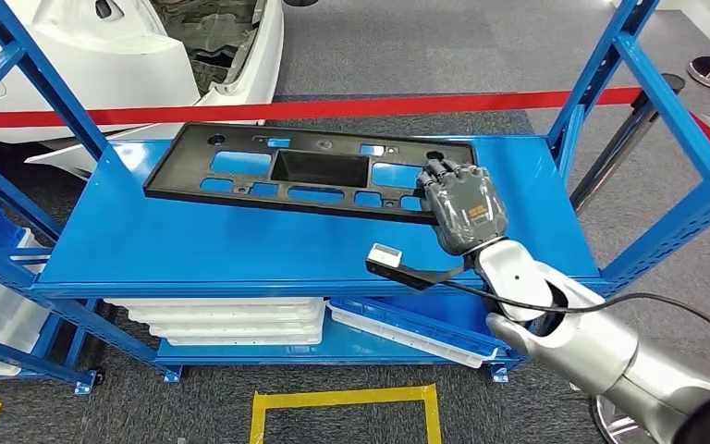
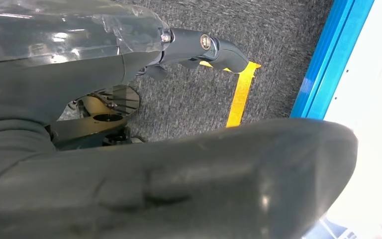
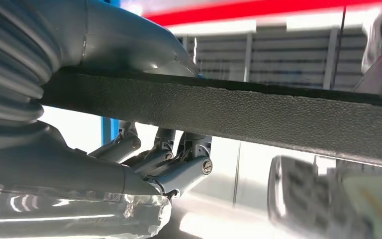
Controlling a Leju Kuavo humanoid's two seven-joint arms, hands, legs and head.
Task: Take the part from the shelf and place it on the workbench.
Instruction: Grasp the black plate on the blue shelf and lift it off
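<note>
Right hand [image 1: 462, 205] gripping part [image 1: 305, 171]

Part [image 1: 310, 173] on shelf [image 1: 194, 245], rear-centre.

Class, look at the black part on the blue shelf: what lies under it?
Under the black part the blue shelf shows through its cut-outs. The right hand grips its right end, fingers curled over the top.

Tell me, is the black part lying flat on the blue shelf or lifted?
Partly lifted: the right hand grips the black part at one end, tilting it above the blue shelf.
</note>
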